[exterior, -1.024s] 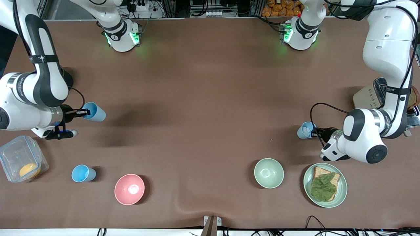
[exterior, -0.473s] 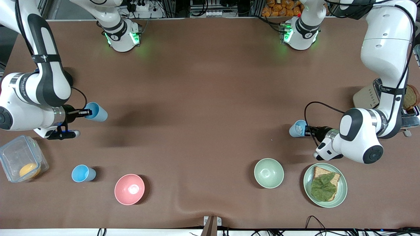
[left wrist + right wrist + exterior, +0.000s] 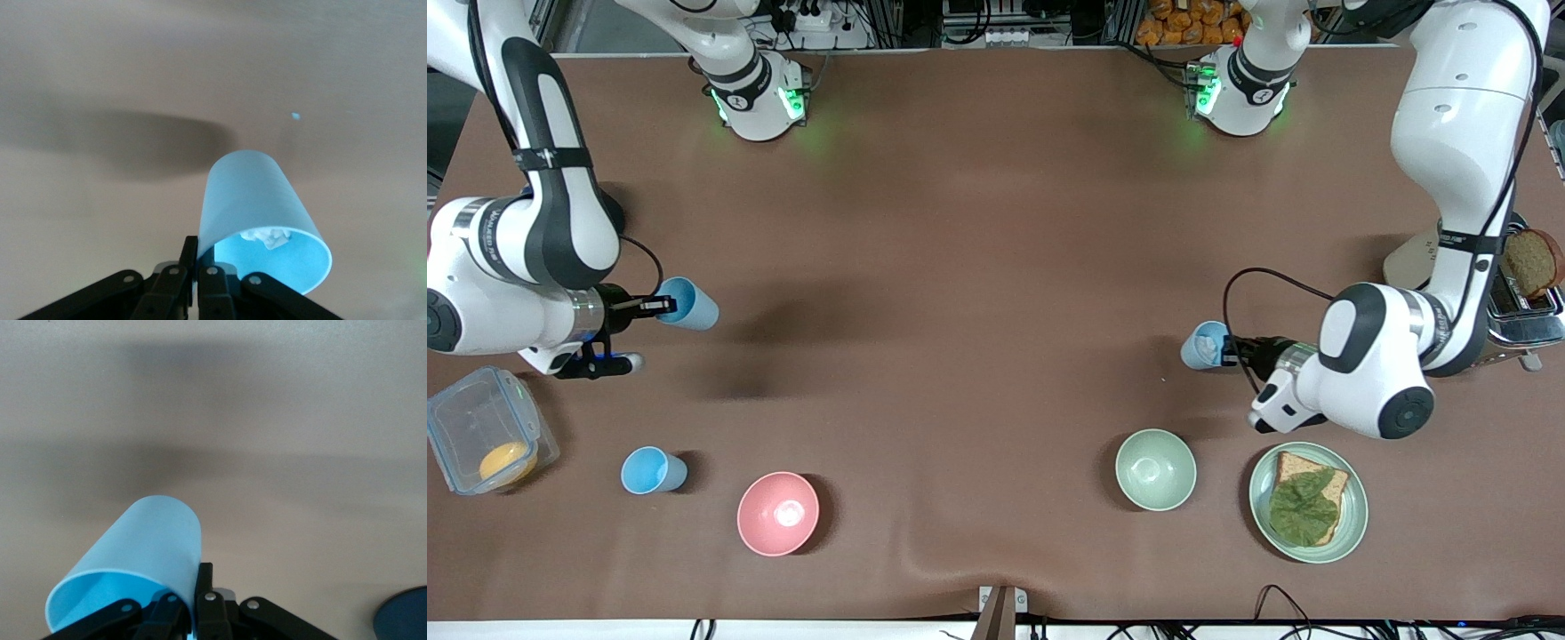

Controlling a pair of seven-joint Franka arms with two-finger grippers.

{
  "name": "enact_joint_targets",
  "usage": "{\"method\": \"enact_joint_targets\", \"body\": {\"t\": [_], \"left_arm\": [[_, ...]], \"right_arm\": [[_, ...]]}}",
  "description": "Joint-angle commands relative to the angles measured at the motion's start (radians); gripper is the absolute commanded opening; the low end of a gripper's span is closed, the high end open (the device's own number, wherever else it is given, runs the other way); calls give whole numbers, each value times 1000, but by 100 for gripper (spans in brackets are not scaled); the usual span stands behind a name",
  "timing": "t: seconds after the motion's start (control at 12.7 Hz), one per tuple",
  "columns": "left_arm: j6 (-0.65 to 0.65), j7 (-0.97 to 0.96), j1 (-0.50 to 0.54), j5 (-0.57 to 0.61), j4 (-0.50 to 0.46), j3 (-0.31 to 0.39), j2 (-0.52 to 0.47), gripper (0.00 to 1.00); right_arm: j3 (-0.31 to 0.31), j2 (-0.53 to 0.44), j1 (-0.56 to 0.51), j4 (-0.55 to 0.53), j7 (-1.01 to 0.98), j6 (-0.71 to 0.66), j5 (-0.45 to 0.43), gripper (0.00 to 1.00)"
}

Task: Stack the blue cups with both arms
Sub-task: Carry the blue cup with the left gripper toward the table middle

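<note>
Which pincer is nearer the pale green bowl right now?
Left. The left pincer, shut on a blue cup, is up near the pale green bowl; the right pincer holds its own cup at the right arm's end.

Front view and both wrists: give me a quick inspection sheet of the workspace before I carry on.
Surface: brown table, wrinkled at the camera edge.
Job's things: three blue cups; one in each gripper, third cup standing beside the pink bowl.
Clutter: green bowl, sandwich plate, lidded container, toaster.
Grippers: left gripper pinches a cup rim; right gripper likewise.
Cables: black wrist loops.
Surroundings: bread rolls and cables beyond the table edge.
</note>
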Motion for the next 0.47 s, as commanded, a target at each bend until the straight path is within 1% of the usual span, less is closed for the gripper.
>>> {"method": "enact_joint_targets", "body": {"t": [0.0, 0.08, 0.16, 0.39], "left_arm": [[-18, -135, 0, -17, -2, -69, -18, 0], [-18, -198, -2, -23, -2, -103, -15, 0], [-17, -253, -14, -36, -2, -118, -12, 0], [-4, -361, -92, -56, 1, -118, -12, 0]], "right_arm": [[-2, -5, -1, 0, 15, -5, 14, 0], [0, -5, -1, 0, 15, -7, 14, 0], [0, -5, 1, 0, 16, -5, 14, 0], [-2, -4, 4, 0, 16, -4, 21, 0]]}}
